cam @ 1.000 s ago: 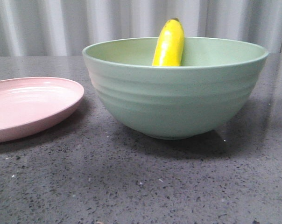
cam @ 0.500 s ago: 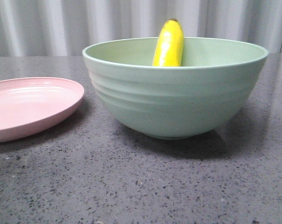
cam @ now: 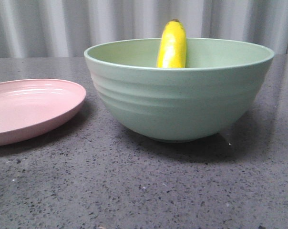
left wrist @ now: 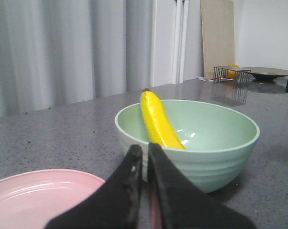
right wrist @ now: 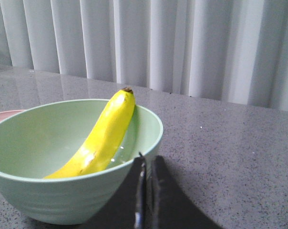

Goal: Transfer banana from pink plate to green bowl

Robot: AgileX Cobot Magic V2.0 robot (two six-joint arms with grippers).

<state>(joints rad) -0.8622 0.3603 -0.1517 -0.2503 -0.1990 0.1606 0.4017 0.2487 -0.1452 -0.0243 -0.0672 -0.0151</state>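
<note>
Inside the large, ridged mint-green matte bowl (cam: 179, 90) I see the glossy yellow curved banana (cam: 172, 45) leaning against the far wall, its dark end poking above the rim. Compared with a second ago it stands a touch more upright and has shifted slightly; the bowl and the shallow pale pink round plate (cam: 32, 109) have not moved on the speckled grey stone counter (cam: 144, 186). The plate sits just beside the bowl on its left, bare, the two apart. From my left wrist camera the left claw (left wrist: 145, 152) hangs near the bowl, its black fingers pressed together on nothing. My right claw (right wrist: 147, 164) is likewise clenched and holds nothing, close to the bowl's rim. I can read no writing, brand or label anywhere.
</note>
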